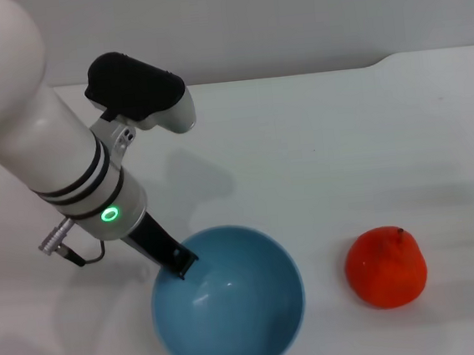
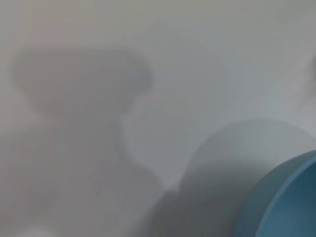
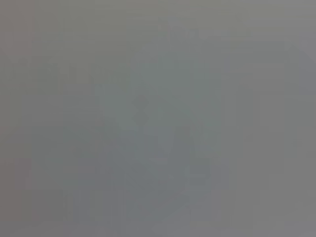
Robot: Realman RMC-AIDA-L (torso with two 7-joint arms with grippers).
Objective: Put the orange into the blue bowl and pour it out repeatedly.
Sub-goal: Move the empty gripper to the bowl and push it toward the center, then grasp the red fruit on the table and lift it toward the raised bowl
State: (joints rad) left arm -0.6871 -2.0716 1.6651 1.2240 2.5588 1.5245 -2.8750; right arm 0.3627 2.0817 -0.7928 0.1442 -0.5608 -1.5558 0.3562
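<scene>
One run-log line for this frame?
left gripper: on blue bowl rim | bowl: upright, empty | orange: on table, right of bowl, apart | right arm: unseen

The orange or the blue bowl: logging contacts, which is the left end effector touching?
The blue bowl: the left end effector grips its rim, while the orange sits apart on the table.

We've got the blue bowl sitting upright on the white table, near the front edge, mouth facing up. It's glossy, light blue, deep and rounded, and empty inside. A slice of its rim also shows up in the left wrist view. The orange sits on the table to the bowl's right, not touching it. It's reddish-orange, a bit lumpy, with a small dark stem nub on top.
</scene>
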